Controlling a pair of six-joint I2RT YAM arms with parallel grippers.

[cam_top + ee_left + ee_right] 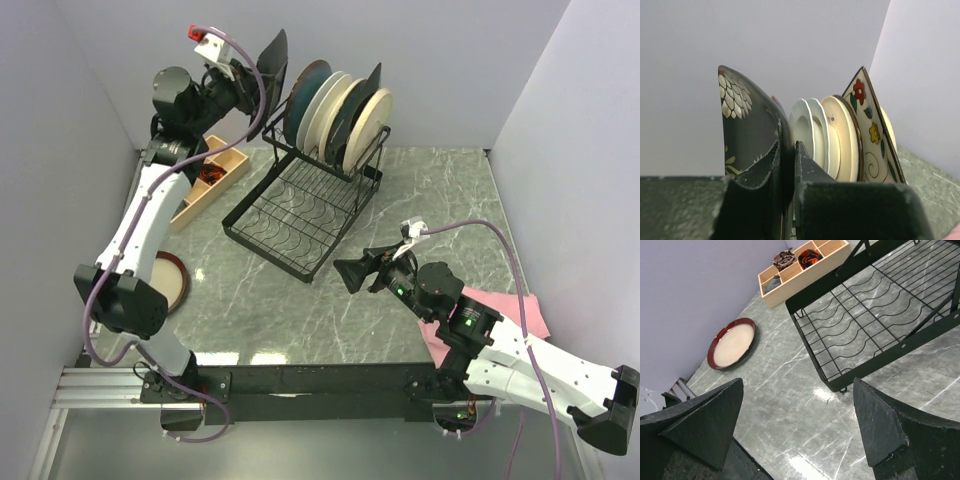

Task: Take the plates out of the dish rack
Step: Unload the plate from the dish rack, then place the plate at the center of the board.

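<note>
Right gripper (799, 385) spread above table (785, 440); dish rack (875, 320), brown-rimmed plate (732, 343) beyond.

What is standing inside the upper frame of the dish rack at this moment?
Plates stand on edge there: a round teal plate, pale round plates, a cream square plate with coloured flowers and a cream round plate. They overlap, so their exact number stays hidden.

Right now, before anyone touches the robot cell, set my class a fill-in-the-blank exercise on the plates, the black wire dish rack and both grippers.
1. The left gripper is shut on the ____ square plate with white flowers.
2. The right gripper has its jaws ____.
3. The round red-rimmed tan plate lies flat on the grey marble ____.
4. In the black wire dish rack, the cream square plate with coloured ____ stands on edge.

Missing words: black; open; table; flowers.
</note>
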